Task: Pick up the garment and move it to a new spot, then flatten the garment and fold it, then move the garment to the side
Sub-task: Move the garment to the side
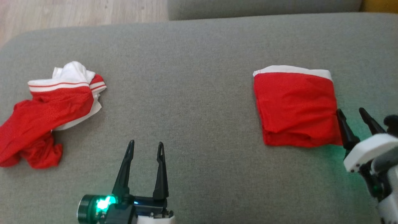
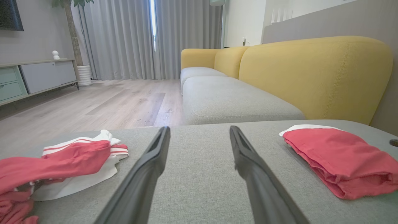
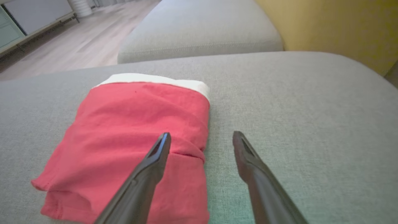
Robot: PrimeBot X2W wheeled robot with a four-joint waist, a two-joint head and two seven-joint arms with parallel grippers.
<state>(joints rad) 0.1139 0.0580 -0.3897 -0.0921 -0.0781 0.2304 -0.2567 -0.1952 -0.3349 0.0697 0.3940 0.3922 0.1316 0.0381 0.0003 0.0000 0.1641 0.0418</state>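
Currently the crumpled red-and-white cloth garment [image 1: 46,112] is lying left on the grey sofa cushion [image 1: 199,62]: soft, light, limp, probably best pinched at a raised fold. The left gripper [image 1: 146,143] and right gripper [image 1: 350,109] are standing wide open, holding nothing.

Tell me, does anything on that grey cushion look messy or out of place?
Yes: the crumpled garment at the left of the cushion lies in a heap, its red cloth bunched and its white band twisted. The folded garment on the right looks neat by comparison.
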